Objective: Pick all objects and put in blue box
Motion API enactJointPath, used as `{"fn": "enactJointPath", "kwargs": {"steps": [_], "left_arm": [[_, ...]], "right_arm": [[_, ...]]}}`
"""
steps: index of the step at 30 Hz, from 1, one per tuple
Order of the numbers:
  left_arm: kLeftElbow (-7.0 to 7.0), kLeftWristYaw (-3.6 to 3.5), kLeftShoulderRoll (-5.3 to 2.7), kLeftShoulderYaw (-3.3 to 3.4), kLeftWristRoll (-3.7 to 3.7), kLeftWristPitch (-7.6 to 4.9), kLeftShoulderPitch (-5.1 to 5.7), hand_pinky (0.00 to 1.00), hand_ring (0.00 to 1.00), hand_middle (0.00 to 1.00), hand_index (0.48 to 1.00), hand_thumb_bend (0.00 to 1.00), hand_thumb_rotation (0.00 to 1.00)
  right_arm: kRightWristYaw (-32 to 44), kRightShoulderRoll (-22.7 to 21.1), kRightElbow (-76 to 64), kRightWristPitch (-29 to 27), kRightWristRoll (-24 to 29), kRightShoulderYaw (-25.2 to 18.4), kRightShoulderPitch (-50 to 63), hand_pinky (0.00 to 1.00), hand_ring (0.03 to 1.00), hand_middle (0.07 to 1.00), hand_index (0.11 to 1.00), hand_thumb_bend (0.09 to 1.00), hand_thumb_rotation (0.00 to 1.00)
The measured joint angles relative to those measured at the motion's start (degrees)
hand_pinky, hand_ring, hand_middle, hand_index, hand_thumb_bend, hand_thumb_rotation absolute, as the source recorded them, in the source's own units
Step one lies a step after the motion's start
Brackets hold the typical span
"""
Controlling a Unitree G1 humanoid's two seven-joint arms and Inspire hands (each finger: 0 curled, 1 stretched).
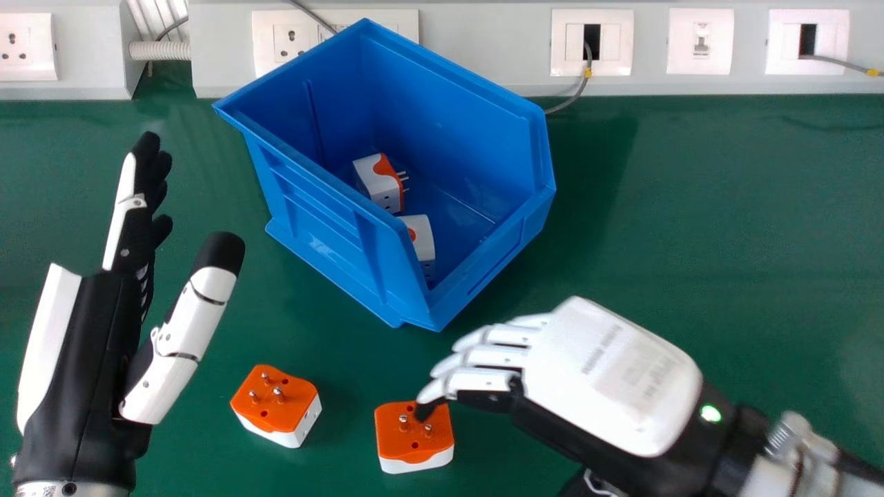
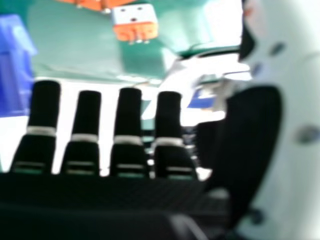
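The right hand [image 1: 601, 373] is relaxed, fingers loosely extended, one fingertip over an orange-topped plug [image 1: 397, 445]; a second plug [image 1: 293, 407] lies between that and the straight-fingered left hand [image 1: 86, 359].

Pale trunking [image 1: 483, 41] with sockets [image 1: 289, 43] and grey cables [image 1: 586, 79] runs behind a green table [image 1: 704, 207].

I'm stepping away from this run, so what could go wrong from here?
The right hand has a fingertip over an adapter whose pins point up; pressing there might skid it instead of gripping it. Once lifted, it could catch on the near corner of the blue box. The other table adapter lies between both hands, so a sideways sweep might bump it.
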Motion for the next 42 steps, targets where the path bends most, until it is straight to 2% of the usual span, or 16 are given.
{"fn": "enactJointPath", "kwargs": {"steps": [5,6,9,11,16,22,31,40,42], "left_arm": [[0.40,-0.08,0.15,0.21,-0.12,-0.01,-0.67,0.97,1.00,1.00,1.000,0.53,0.86],[0.44,-0.08,0.21,0.27,-0.13,0.04,-0.84,0.97,1.00,1.00,1.000,0.53,0.86],[0.52,-0.10,0.38,0.32,-0.16,0.05,-1.25,0.97,1.00,1.00,1.000,0.54,0.86],[0.62,-0.10,0.43,0.44,-0.17,0.14,-1.19,0.97,1.00,1.00,1.000,0.54,0.86],[0.66,-0.16,0.51,0.57,-0.20,0.55,-1.35,0.97,1.00,1.00,1.000,0.56,0.86],[0.71,-0.22,0.52,0.74,-0.24,0.65,-1.49,0.97,1.00,1.00,1.000,0.56,0.86],[0.75,-0.22,0.51,0.84,-0.27,0.65,-1.52,0.97,1.00,1.00,1.000,0.56,0.86],[1.00,-0.20,0.51,0.88,-0.27,0.64,-1.54,0.98,1.00,1.00,1.000,0.58,0.86],[1.15,-0.20,0.52,0.93,-0.27,0.62,-1.54,0.98,1.00,1.00,1.000,0.58,0.86]], "right_arm": [[1.3,0.6,5.8,-5.1,-1.3,3.9,-10.9,0.62,0.796,0.792,0.760,0.480,0.03],[1.2,1.0,6.8,-6.5,-2.0,4.7,-13.3,0.62,0.806,0.803,0.777,0.382,0.02],[0.2,2.0,10.1,-10.7,-4.2,6.5,-19.0,0.63,0.819,0.815,0.795,0.278,0.01],[-0.7,2.6,12.3,-13.2,-6.2,7.5,-22.0,0.63,0.825,0.822,0.803,0.254,0.01],[-3.8,4.7,17.9,-19.2,-12.0,10.3,-30.7,0.64,0.850,0.865,0.848,0.298,0.00],[-6.1,7.3,22.4,-22.4,-16.6,13.8,-36.7,0.66,0.882,0.905,0.878,0.457,0.00],[-3.2,7.4,26.6,-25.1,-16.8,17.9,-41.1,0.69,0.917,0.926,0.897,0.498,0.00],[2.3,5.5,26.0,-24.2,-16.3,18.1,-41.9,0.71,0.942,0.954,0.928,0.507,0.00],[3.8,5.2,25.6,-23.1,-16.4,18.0,-42.0,0.74,0.969,0.977,0.960,0.528,0.04]]}}
